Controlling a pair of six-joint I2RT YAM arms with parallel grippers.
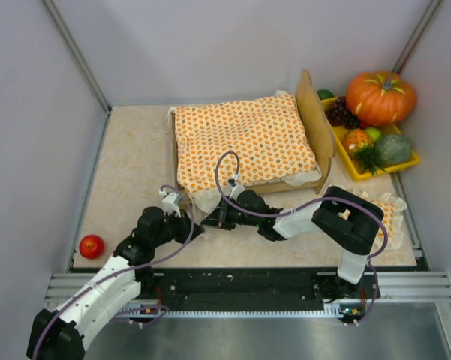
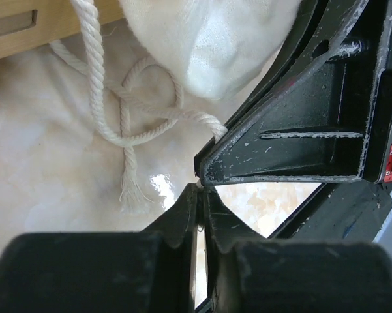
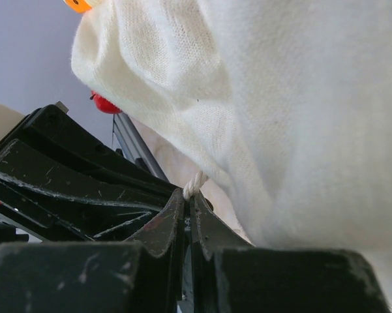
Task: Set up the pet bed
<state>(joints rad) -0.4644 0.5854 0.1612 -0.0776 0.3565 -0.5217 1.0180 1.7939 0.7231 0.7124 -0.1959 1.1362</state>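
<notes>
Pet bed [image 1: 316, 112] stands far centre on the tabletop [image 1: 135, 172], bedspread [image 1: 244, 142] already on; pillow [image 1: 391, 214] waits at near right. Right jaws pinch the cord [image 2: 94, 85] at the bed's near-left corner; left jaws nearly closed beside them, hold unclear.

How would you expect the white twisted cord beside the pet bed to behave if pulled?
Probably floppy: the white twisted cord lies in loose loops on the table, so it should trail rather than slide stiffly. Its frayed end suggests strands could snag. It looks thin, so likely very light.
</notes>
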